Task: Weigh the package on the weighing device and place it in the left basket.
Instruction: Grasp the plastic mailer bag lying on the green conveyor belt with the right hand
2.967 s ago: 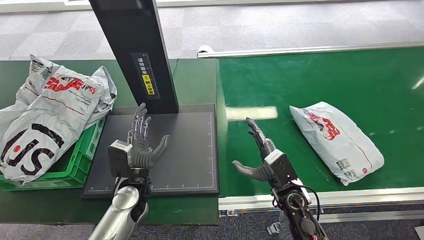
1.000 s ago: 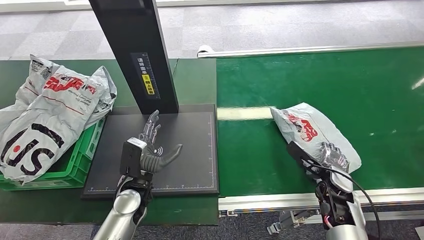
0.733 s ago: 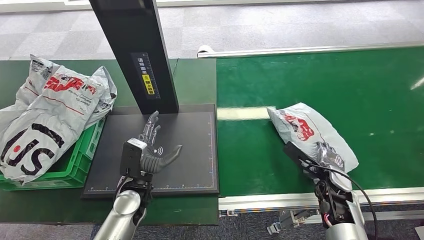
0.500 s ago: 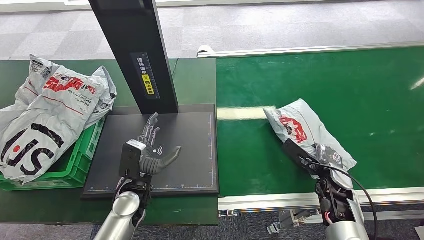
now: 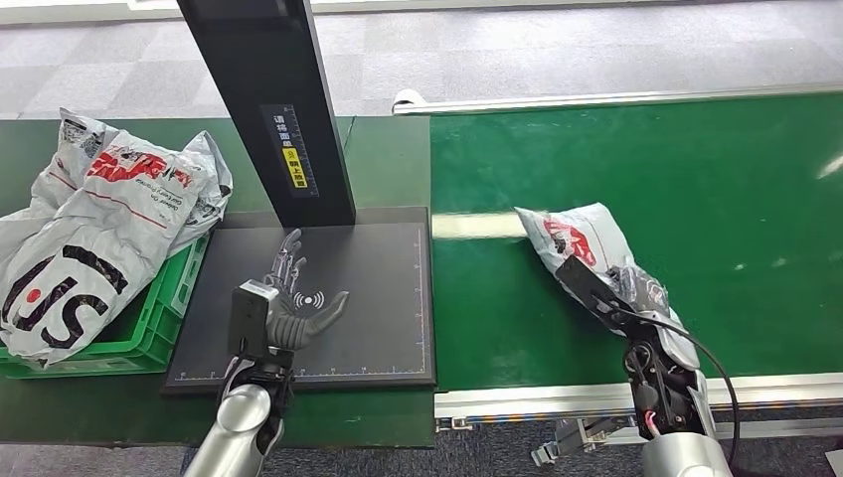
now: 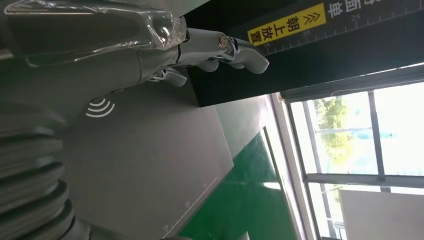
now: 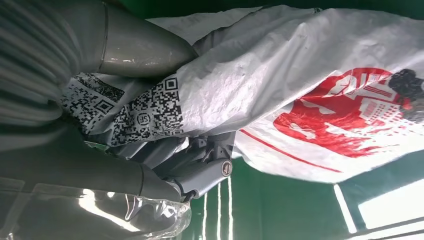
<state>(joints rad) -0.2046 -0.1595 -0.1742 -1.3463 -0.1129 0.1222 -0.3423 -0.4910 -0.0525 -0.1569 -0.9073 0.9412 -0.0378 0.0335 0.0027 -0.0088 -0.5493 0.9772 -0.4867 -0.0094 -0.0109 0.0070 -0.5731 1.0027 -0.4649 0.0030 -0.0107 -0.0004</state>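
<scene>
Three packages (image 5: 582, 241), one basket (image 5: 149, 333)

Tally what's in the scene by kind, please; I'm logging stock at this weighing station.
Packages: 3, namely one package gripped by the right robot hand over the green belt, and two basket packages.
Green basket: 1.
Weighing device: 1, with the left robot hand open above it.
Robot hands: 2.
Total: 7.

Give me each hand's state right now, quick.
Left hand: open, holding nothing, fingers spread over the scale.
Right hand: grips the package, thumb and fingers closed around its near end.
</scene>
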